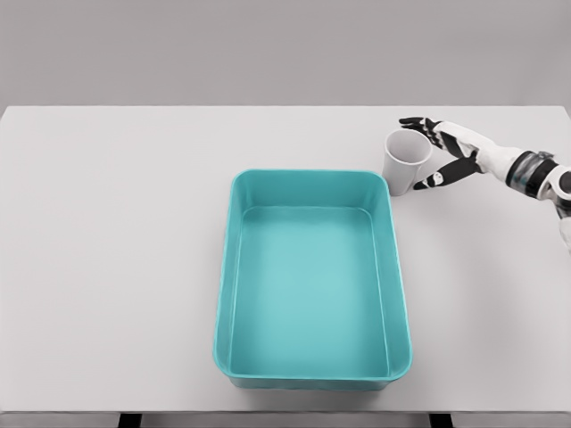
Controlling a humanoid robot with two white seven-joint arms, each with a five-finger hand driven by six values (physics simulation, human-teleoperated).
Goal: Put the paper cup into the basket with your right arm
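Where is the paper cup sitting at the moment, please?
In the head view the paper cup stands upright on the table, just beyond the teal basket's far right corner, with the right hand right beside it.

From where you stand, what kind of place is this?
Probably a simulated test bench, not a real room: a plain white table against a blank grey wall, holding only a teal basket and a paper cup, with the right hand around the cup.

The right arm (535, 171) runs off the picture's right edge beyond the basket (312, 183). Whether the right hand (442, 153) touches the paper cup (406, 160) cannot be told.
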